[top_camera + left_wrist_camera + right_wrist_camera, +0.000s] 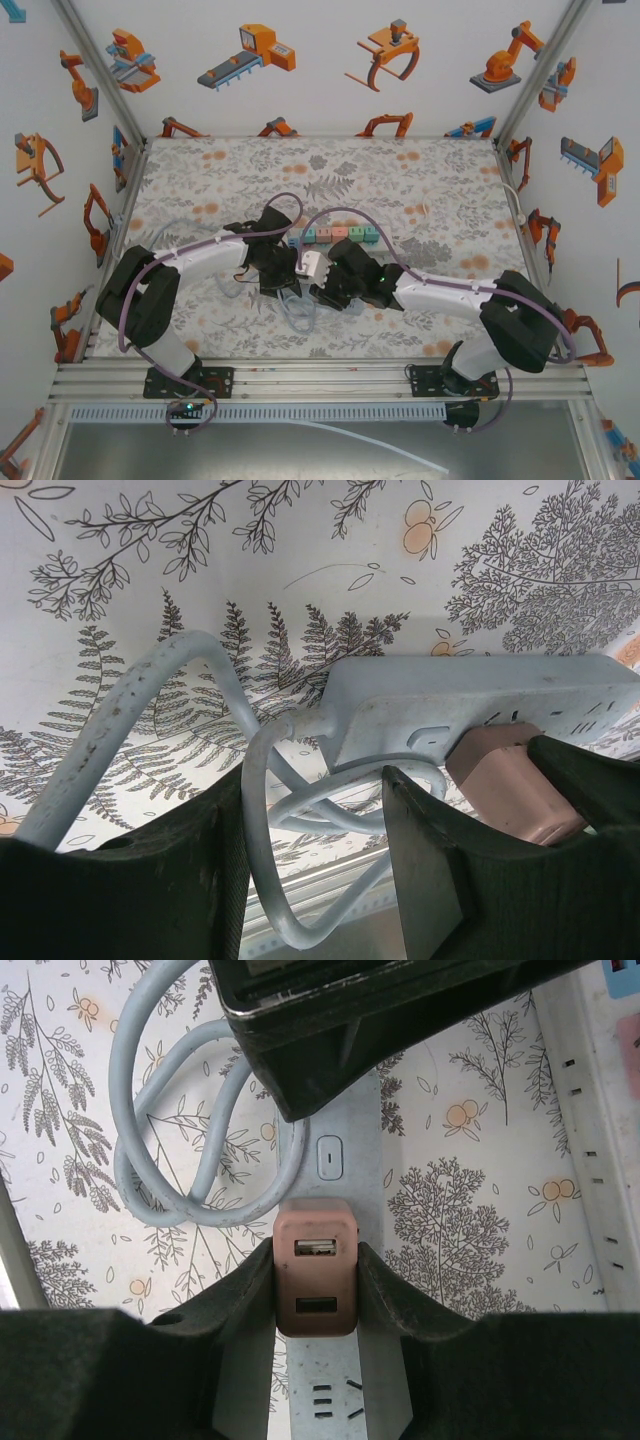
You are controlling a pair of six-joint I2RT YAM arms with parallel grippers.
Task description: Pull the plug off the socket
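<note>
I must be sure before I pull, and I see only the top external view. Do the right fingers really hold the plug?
Observer: Yes. In the right wrist view the right gripper has its fingers pressed on both sides of the pink plug.
Operator: Is the plug already out of the socket?
Observer: Not yet. In the left wrist view its base meets the face of the power strip, and no prongs show.
Operator: Is anything near the left fingers?
Observer: A loop of the grey cable runs between the fingers of the left gripper.
</note>
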